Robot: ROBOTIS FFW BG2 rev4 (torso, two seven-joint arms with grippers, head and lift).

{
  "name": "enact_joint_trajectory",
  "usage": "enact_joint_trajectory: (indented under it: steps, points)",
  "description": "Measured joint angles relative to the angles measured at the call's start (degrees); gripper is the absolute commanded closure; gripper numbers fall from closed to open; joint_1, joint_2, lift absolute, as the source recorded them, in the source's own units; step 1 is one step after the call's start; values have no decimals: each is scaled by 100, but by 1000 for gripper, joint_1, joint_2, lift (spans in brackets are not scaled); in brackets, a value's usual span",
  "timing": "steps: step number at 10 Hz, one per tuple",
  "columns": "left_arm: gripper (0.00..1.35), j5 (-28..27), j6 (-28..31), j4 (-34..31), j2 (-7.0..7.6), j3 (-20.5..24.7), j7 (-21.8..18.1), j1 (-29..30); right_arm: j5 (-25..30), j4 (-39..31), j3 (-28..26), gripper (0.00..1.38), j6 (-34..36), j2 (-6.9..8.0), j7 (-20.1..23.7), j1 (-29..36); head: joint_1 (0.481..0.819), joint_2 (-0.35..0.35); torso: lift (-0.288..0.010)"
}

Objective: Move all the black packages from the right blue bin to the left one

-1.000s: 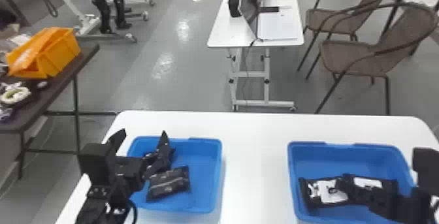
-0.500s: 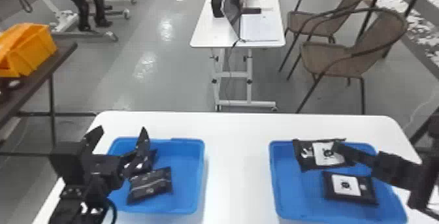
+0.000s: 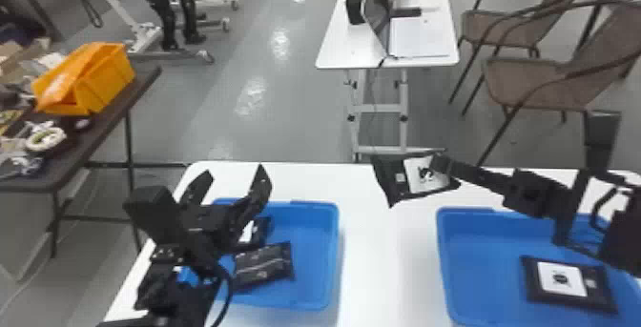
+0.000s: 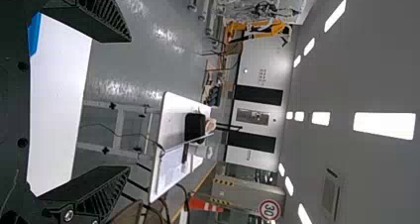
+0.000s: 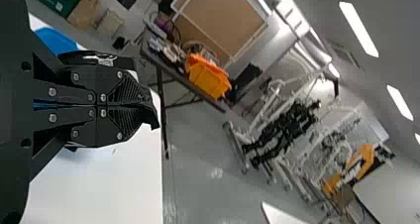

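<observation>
The right hand (image 3: 437, 163) is closed on a black package (image 3: 392, 178), gripping it by its side in the head view. The package hangs tilted above the bench (image 3: 381, 264), near its far edge and between the two bins, its white label facing the head camera. In the right wrist view the fingers lie together, with the black wrap bunched around them.

The left hand (image 3: 234, 174) is open — fingers spread wide, tips pointing away from the robot — at the left side of the left bin (image 3: 312, 254).

Two more packages are in the left bin: the striped one (image 3: 263, 264) lies flat, and the labelled one (image 3: 260, 230) is just beyond it, partly hidden by the left hand. In the right bin (image 3: 481, 273), the last package (image 3: 563, 279) lies flat with its white label up.
</observation>
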Motion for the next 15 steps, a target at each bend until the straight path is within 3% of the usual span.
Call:
enact_joint_trajectory:
  steps: [2,5,8,10,11,12,13,15]
  points:
    - [78,1418,518,-7,34,-248,105,-257,24,666,568,1127,-405,58,392,-484,695,243,-40]
    - [68,3255,967,94,391,-666,110,-580,-17,979,886,1127,-688,89,478,-788,695,196,-40]
    - [73,3747,1673,161,683,-893,-225,-898,-68,1101,985,1127,-803,121,500,-875,695,148,-40]
    - [153,3754,2128,254,709,-871,-591,-1113,-71,1133,1003,1127,-822,130,500,-917,695,131,-40]
    - [512,3772,2252,314,706,-865,-680,-1181,-71,1160,1027,1127,-842,140,500,-945,695,124,-40]
    - [780,3853,2350,367,699,-857,-680,-1204,-71,1189,1056,1127,-859,146,500,-960,695,122,-40]
    - [1174,3935,2580,391,669,-803,-647,-1224,-76,1226,1073,1127,-869,147,500,-963,695,120,-40]
    - [1217,3890,2905,352,600,-691,-558,-1268,-88,1260,1079,1127,-898,147,500,-963,695,120,-40]
